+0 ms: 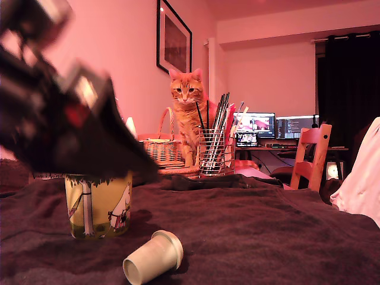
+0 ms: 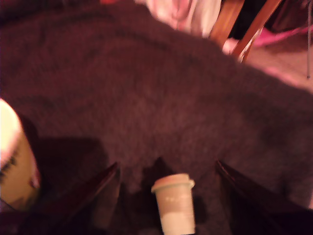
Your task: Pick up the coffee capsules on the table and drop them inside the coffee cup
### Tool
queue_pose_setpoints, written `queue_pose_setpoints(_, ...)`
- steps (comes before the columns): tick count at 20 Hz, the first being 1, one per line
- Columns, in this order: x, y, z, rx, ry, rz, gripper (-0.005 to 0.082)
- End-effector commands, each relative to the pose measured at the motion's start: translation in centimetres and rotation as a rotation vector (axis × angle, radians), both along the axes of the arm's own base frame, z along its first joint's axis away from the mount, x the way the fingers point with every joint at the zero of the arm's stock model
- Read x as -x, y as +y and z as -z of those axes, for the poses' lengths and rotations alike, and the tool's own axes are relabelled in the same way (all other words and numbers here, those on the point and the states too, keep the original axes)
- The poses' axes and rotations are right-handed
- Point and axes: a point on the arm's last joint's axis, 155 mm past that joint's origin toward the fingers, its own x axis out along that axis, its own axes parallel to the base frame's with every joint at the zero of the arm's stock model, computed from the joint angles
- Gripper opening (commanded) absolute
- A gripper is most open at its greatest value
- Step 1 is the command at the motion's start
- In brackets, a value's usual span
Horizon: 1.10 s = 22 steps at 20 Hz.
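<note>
A cream-white coffee capsule lies on its side on the dark brown table, near the front edge. Just behind it, toward the exterior view's left, stands the yellow-green coffee cup with a cartoon print. My gripper is a blurred dark shape hanging above the cup and pointing down toward the capsule. In the wrist view the gripper is open, and the capsule shows in the gap between its two dark fingers, apart from both. The cup sits at the frame's edge on the table.
Behind the table's far edge stand a wire pen holder, a wicker basket and an orange cat. A wooden chair and a white cloth are at the exterior view's right. Monitors glow on a far desk.
</note>
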Motion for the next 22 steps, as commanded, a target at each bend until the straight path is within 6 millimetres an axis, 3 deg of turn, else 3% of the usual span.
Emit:
queue_pose_setpoints(1,0.4,0.1,1.5,-0.018,0.024,0.000,0.0553)
queue_pose_setpoints(8,1.5,-0.3,4.5,-0.087,0.079,0.032,0.0550)
queue_pose_setpoints(11,1.6,-0.6,4.7,-0.083,0.078,0.037,0.0543)
queue_pose_setpoints(14,1.4,-0.5,5.0,-0.083,0.093,0.015,0.0459)
queue_pose_setpoints(22,1.2,-0.1,6.0,-0.099,0.132,-0.029,0.0457)
